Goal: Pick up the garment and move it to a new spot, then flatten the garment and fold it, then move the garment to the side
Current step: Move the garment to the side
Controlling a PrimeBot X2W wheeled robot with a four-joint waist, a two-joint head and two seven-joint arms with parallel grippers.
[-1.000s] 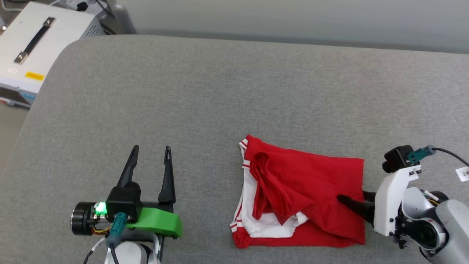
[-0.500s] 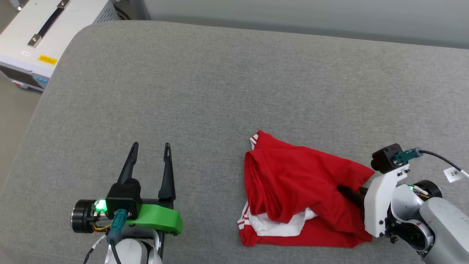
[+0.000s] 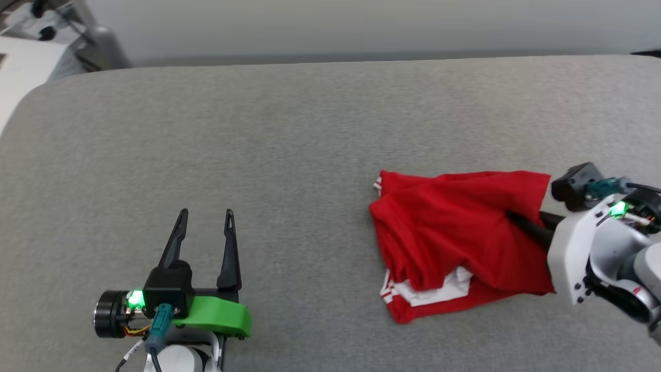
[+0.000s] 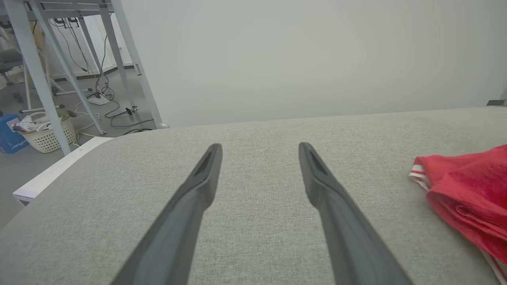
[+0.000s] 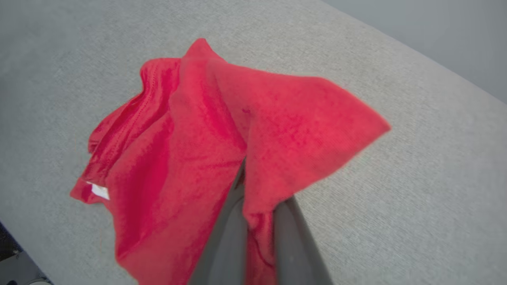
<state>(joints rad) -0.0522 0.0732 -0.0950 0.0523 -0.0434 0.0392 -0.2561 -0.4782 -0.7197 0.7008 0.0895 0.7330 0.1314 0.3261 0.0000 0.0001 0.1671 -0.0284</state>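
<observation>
One unit, the right gripper [image 3: 516, 219], is clamped on the apparently folded garment [image 3: 454, 243] at the right of the grey surface [image 3: 258, 155], the left gripper [image 3: 205, 213] spread empty; judged remaining: placement aside and release.

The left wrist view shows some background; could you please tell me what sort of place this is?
Probably a lab or workshop: a metal-framed table over loose cables, a white basket of clutter, and a grey padded worktop where the right gripper holds the garment.
</observation>
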